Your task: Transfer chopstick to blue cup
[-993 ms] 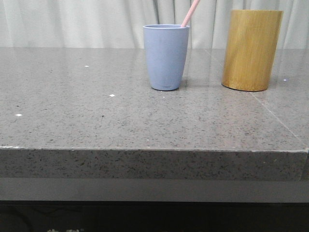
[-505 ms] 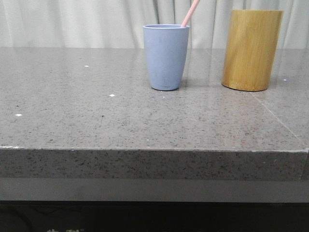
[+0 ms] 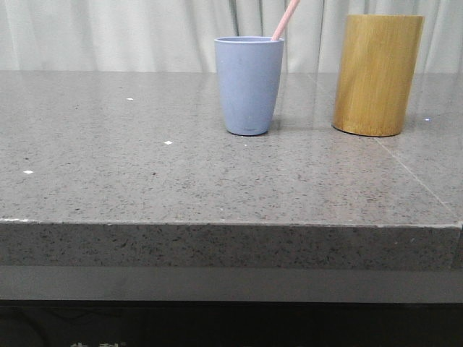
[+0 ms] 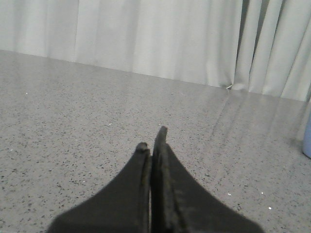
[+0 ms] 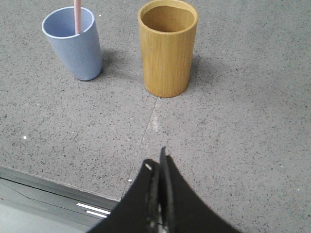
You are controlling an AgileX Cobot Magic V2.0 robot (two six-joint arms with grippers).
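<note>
Toward the left of the scene, the left end effector [image 4: 151,141] hangs low over bare grey tabletop [image 3: 108,166], its two dark fingers pressed together and holding nothing; a sliver of blue shows at the right edge of its wrist view. In the upper middle of the front view stands the blue cup [image 3: 249,85], upright on its narrow base, with the chopstick [image 3: 285,19] rising out of its mouth. Further right, just beside the cup but apart from it, stands the yellow-brown bamboo holder [image 3: 377,74], whose inside looks empty in the right wrist view. At the bottom of that view the right end effector [image 5: 158,167] is also closed on nothing, well back from both vessels and near the tabletop's front edge.

Across the last second nothing has changed in the front view: cup, stick and holder sit exactly as they did. With the stick already in the cup and both end effectors clear, the transfer looks complete and settled.

The chopstick's long axis runs steeply upward, its lower end inside the cup and its upper end leaning toward the upper right of the front frame, resting against the rim on the right and running off the top edge.
</note>
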